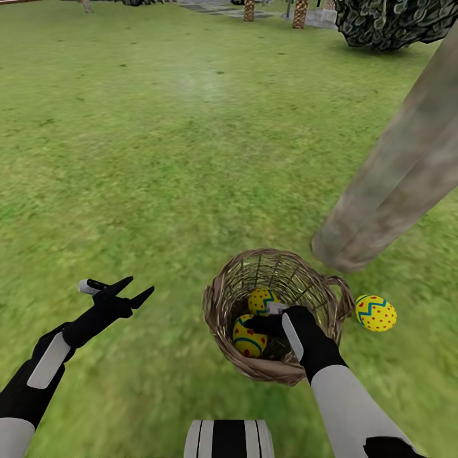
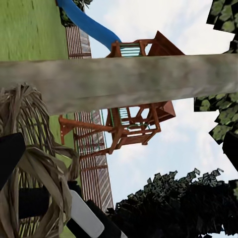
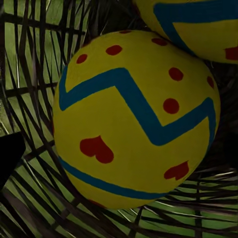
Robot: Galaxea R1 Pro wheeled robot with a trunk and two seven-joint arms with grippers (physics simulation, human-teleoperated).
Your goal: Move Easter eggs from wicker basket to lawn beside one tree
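Observation:
The wicker basket (image 1: 222, 305) stands on the lawn (image 1: 159, 159) close in front of me, near the base of a thick pale tree (image 1: 394, 172). Two yellow Easter eggs lie inside it, one toward the back (image 1: 261, 298) and one in front (image 1: 247, 337). A third egg (image 1: 375, 312) rests on the grass right of the basket, close to the trunk. My right gripper (image 1: 256, 323) reaches into the basket, open, and the right wrist view shows an egg (image 3: 134, 119) lying in the basket. My left gripper (image 1: 141, 284) hangs open over grass left of the basket.
A rounded dark bush (image 1: 388, 22) and slim trunks (image 1: 300, 13) stand at the far right. The left wrist view looks past the tree trunk (image 2: 124, 79) to a wooden playset (image 2: 139, 119) with a blue slide (image 2: 89, 25) and a slatted fence (image 2: 91, 163).

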